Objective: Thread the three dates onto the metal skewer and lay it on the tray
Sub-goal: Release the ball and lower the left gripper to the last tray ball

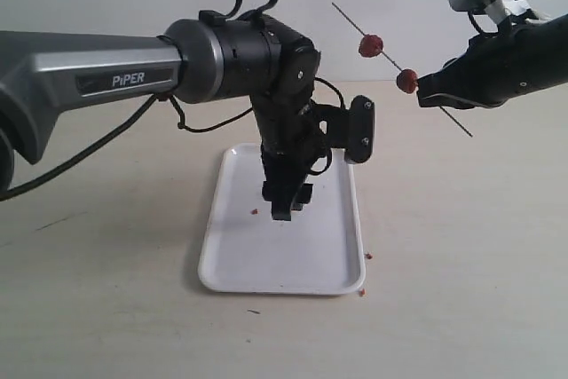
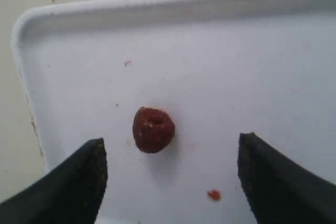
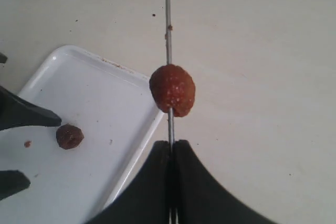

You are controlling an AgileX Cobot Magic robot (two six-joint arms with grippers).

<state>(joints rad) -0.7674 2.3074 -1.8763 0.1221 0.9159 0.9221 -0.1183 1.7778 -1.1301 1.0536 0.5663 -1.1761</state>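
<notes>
Two dates [image 1: 406,81] skewered, one loose on the tray [image 1: 311,259]
Right end effector [image 3: 170,145] is clenched on the skewer [image 1: 351,22], which it holds tilted in the air well above the counter [image 1: 461,290]; left end effector [image 1: 286,206] hangs released over the loose date [image 2: 153,129], fingers either side and apart from it. That date sits nearer one finger, so an uneven close could roll it away or squash it. The thin skewer might pivot in the pinch when pushed against, and its threaded dates could slip towards the free tip. The loose date lies well inside the rim, bare counter surrounds the tray, and the skewer tip points towards the left arm, leaving little room there
</notes>
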